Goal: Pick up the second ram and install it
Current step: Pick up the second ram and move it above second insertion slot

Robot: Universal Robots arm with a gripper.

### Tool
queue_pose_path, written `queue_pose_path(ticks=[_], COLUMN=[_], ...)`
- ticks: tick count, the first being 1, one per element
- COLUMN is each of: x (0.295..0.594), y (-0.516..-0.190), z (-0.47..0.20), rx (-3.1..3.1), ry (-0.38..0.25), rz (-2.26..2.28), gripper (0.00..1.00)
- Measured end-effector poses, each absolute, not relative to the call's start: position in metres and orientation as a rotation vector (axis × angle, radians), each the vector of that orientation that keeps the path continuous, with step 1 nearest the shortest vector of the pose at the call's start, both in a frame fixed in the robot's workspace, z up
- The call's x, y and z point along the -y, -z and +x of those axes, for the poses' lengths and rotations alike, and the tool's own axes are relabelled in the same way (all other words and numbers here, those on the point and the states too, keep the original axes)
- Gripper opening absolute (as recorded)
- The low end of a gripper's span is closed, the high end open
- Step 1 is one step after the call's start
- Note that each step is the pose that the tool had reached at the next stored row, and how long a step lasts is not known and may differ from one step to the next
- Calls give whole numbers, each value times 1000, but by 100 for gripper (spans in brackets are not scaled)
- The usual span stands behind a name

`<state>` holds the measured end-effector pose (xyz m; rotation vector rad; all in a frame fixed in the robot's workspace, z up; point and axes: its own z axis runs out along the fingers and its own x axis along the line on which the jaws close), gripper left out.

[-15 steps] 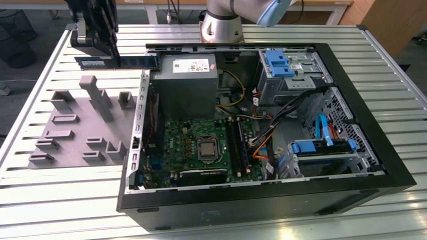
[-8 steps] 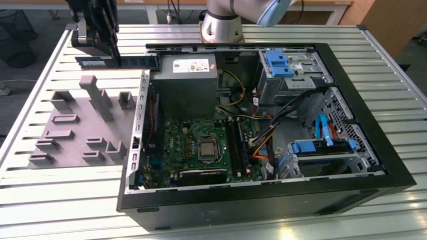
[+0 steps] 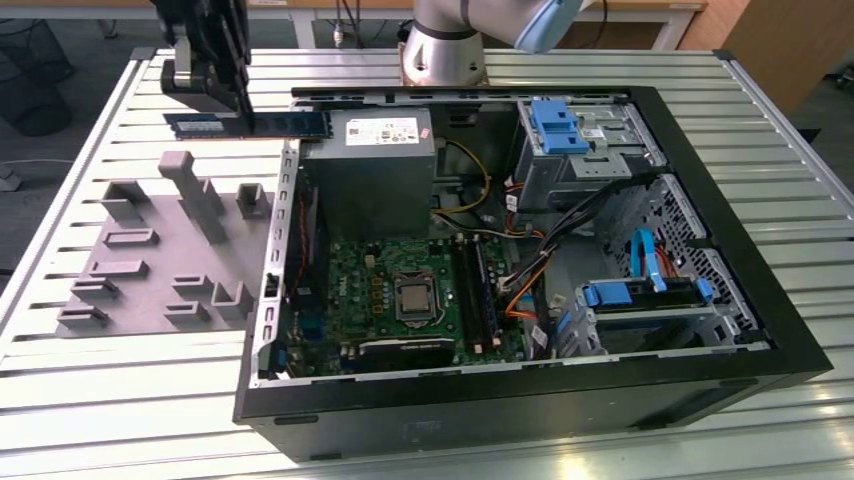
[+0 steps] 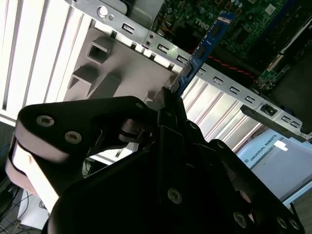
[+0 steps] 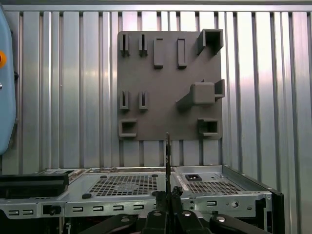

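Clamping the second ram (image 3: 287, 124) at about the middle of its length, the gripper (image 3: 247, 116) had its black fingers closed flat against the board's two faces. The stick ran level, with its blue-stickered end toward the exterior view's left. In the second wrist view the ram (image 4: 210, 36) reached out edge-on from the gripper (image 4: 169, 100), and in the first wrist view the ram (image 5: 167, 156) showed as a thin dark line rising from the gripper (image 5: 167, 192). The stick was clear of the counter (image 3: 134, 400), a table of pale metal slats. It sat at the far side of the scene, just beside the far corner of the open computer case (image 3: 467, 412) on the exterior view's left. Nearer than the ram lay a grey fixture plate (image 3: 147, 285) with raised blocks and pockets, alongside the case wall. Inside the case, a grey power supply (image 3: 380, 150) sat at the far end. The green motherboard (image 3: 367, 270) lay nearer, with long black slots (image 3: 475, 290) along its side toward the exterior view's right. Blue drive caddies (image 3: 554, 125) stood farther toward the exterior view's right. The arm (image 3: 447, 45) rose from the far edge of the counter.
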<state>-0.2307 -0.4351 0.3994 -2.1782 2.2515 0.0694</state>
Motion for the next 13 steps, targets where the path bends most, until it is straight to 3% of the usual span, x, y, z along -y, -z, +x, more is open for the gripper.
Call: queue_pose_path(ticks=[13], x=[435], y=[-399], z=[-218], rx=[-2251], ry=[-69], rz=[-2178], gripper=[14])
